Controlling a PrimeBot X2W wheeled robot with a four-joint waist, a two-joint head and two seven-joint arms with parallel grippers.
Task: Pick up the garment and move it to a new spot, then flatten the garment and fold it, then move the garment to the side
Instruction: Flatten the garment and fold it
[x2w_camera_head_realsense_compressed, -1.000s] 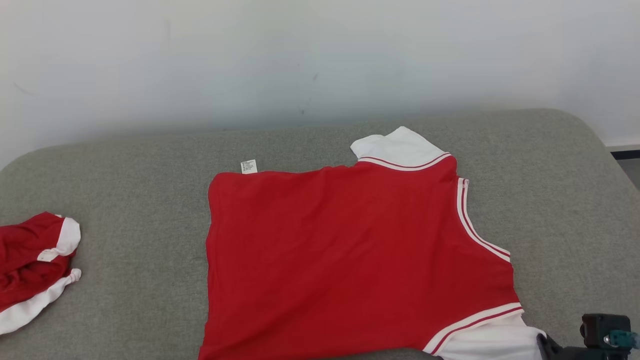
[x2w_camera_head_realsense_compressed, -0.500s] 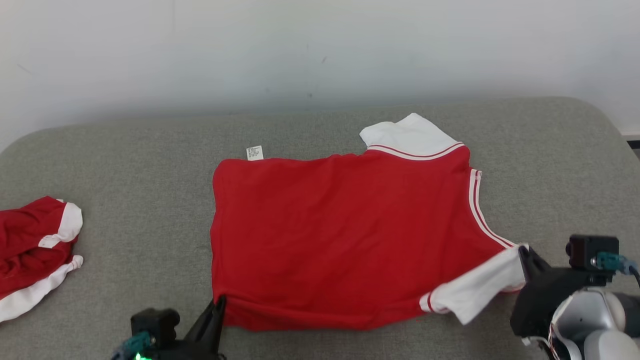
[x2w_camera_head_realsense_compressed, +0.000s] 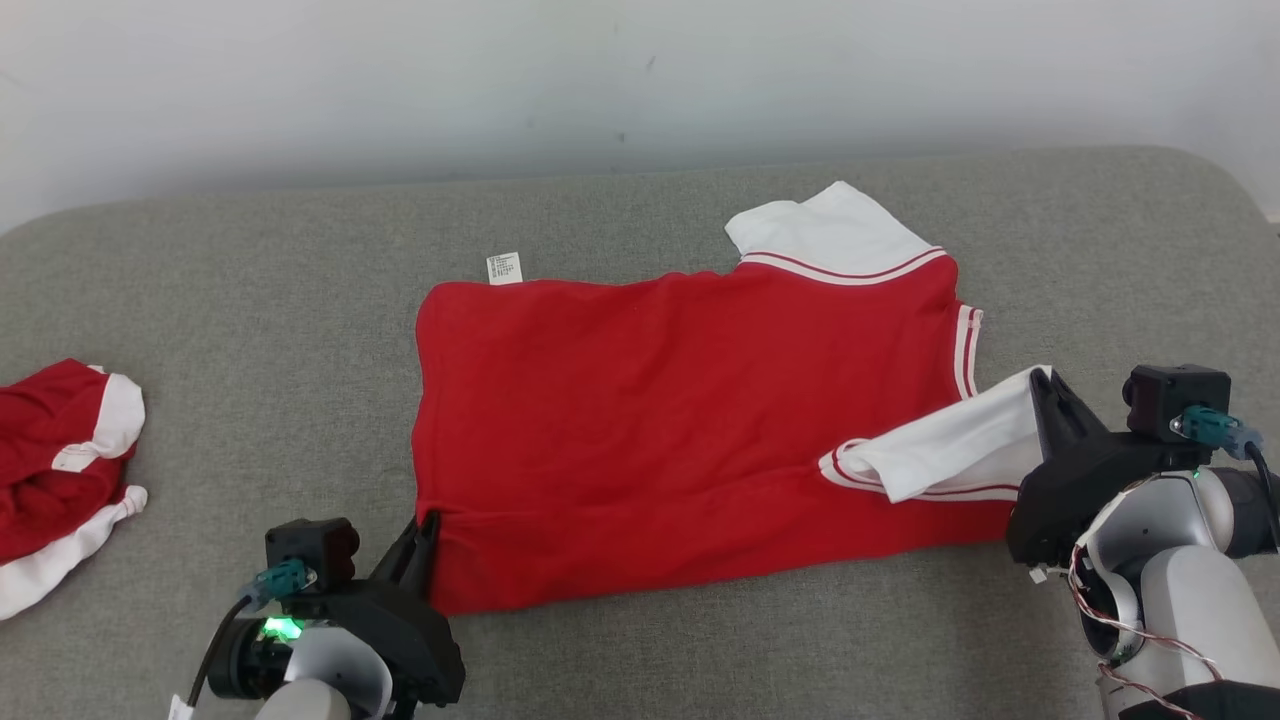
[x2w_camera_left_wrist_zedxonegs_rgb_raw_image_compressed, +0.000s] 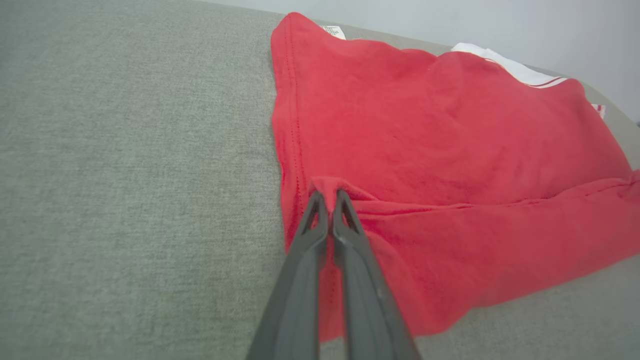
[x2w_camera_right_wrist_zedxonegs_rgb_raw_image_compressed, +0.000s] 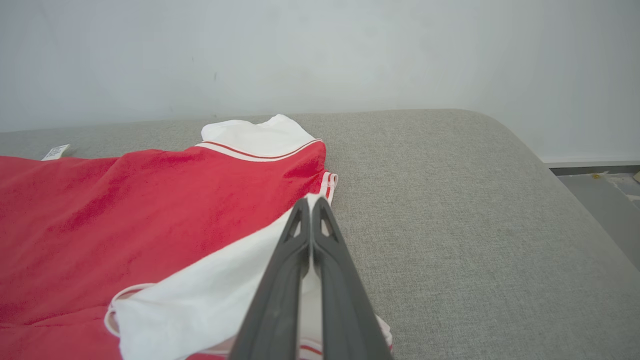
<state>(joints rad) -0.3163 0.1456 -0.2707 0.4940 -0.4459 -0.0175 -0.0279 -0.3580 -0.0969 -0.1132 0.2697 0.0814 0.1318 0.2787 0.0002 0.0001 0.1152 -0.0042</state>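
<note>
The garment (x2w_camera_head_realsense_compressed: 680, 420) is a red shirt with white sleeves, spread on the grey padded surface (x2w_camera_head_realsense_compressed: 250, 300). Its near edge is lifted and carried over toward the far side. My left gripper (x2w_camera_head_realsense_compressed: 430, 522) is shut on the garment's near-left hem corner; in the left wrist view the red cloth (x2w_camera_left_wrist_zedxonegs_rgb_raw_image_compressed: 450, 150) bunches between the fingertips of that gripper (x2w_camera_left_wrist_zedxonegs_rgb_raw_image_compressed: 329, 196). My right gripper (x2w_camera_head_realsense_compressed: 1040, 385) is shut on the near white sleeve (x2w_camera_head_realsense_compressed: 950, 450), which is folded back over the red body. In the right wrist view that gripper (x2w_camera_right_wrist_zedxonegs_rgb_raw_image_compressed: 311, 202) pinches the white sleeve (x2w_camera_right_wrist_zedxonegs_rgb_raw_image_compressed: 210, 295).
A second red and white garment (x2w_camera_head_realsense_compressed: 60, 480) lies crumpled at the left edge of the surface. A white wall (x2w_camera_head_realsense_compressed: 640, 80) stands behind. The surface's rounded right end (x2w_camera_right_wrist_zedxonegs_rgb_raw_image_compressed: 525, 165) drops to the floor (x2w_camera_right_wrist_zedxonegs_rgb_raw_image_compressed: 600, 195).
Both grippers have carried the garment's near edge away from me, folding the hem and white sleeve over the body. The head camera has tilted down, bringing both arms into view.
</note>
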